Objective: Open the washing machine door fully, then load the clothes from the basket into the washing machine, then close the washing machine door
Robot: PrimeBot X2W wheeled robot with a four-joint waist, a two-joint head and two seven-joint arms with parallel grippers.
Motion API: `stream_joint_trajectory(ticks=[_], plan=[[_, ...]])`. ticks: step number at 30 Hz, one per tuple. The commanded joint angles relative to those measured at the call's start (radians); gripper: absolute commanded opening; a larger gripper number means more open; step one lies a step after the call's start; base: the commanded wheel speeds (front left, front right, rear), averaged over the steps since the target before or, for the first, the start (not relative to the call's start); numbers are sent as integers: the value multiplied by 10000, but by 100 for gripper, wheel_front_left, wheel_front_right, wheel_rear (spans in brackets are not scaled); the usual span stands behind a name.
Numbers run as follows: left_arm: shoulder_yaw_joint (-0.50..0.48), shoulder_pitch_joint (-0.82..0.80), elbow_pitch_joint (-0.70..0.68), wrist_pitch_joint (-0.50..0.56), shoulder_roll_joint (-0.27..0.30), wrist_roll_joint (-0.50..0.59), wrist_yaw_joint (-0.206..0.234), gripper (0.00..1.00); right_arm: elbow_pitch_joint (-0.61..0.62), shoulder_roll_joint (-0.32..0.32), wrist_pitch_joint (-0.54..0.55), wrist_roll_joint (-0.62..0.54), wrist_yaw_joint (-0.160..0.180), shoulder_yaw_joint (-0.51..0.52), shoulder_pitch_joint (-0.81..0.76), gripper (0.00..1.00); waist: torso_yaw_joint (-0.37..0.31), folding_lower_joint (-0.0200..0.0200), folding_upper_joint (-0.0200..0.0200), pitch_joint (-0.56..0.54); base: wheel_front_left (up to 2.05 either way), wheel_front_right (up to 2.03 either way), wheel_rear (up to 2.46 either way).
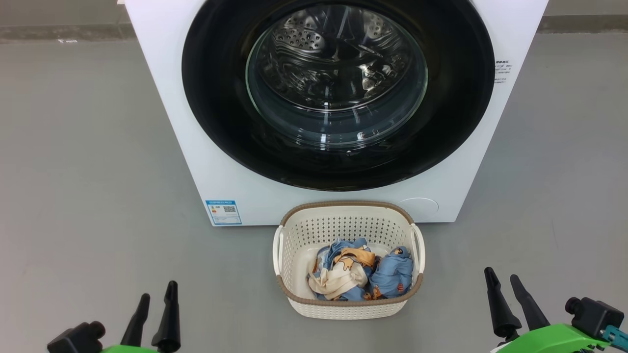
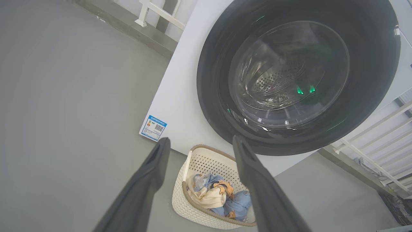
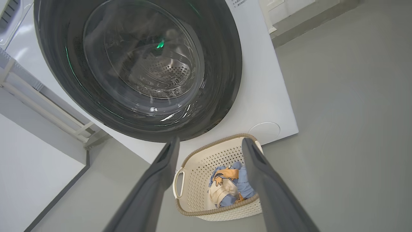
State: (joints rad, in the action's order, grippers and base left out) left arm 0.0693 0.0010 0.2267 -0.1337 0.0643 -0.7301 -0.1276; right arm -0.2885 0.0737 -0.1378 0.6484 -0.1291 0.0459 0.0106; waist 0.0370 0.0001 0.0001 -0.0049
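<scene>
The white washing machine (image 1: 245, 166) stands ahead with its round black-rimmed door (image 1: 338, 93) closed flat against the front; the steel drum shows through the glass bowl. On the floor in front sits the cream basket (image 1: 348, 220) holding a cream, orange and blue bundle and a blue bundle of clothes (image 1: 360, 274). My left gripper (image 1: 158, 299) rests open at the lower left, well left of the basket, with nothing between its fingers. At the lower right my right gripper (image 1: 503, 279) is open and holds nothing. Each wrist view shows the door (image 2: 296, 74) (image 3: 138, 64) and the basket (image 2: 206, 161) (image 3: 206, 161) beyond its own fingers.
Grey floor (image 1: 83, 171) spreads wide on both sides of the machine. A blue label sticker (image 1: 223, 212) sits low on the machine's front left. A white rack (image 2: 379, 135) stands beside the machine, and a low kerb (image 1: 59, 32) runs along the far wall.
</scene>
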Motion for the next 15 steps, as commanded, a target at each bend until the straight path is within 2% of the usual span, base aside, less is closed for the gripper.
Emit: stream_joint_trajectory(ticks=[1,15], plan=[[-172,-153,-330,-194,191,412,-20,100,310,158,-172,-468,-11,-201,160,100,0,0,-1,-2,0,0,0],[-35,-138,-425,-610,270,1887,-24,100,396,139,-581,-2110,-13,-41,43,100,27,0,-1,-12,0,0,0]])
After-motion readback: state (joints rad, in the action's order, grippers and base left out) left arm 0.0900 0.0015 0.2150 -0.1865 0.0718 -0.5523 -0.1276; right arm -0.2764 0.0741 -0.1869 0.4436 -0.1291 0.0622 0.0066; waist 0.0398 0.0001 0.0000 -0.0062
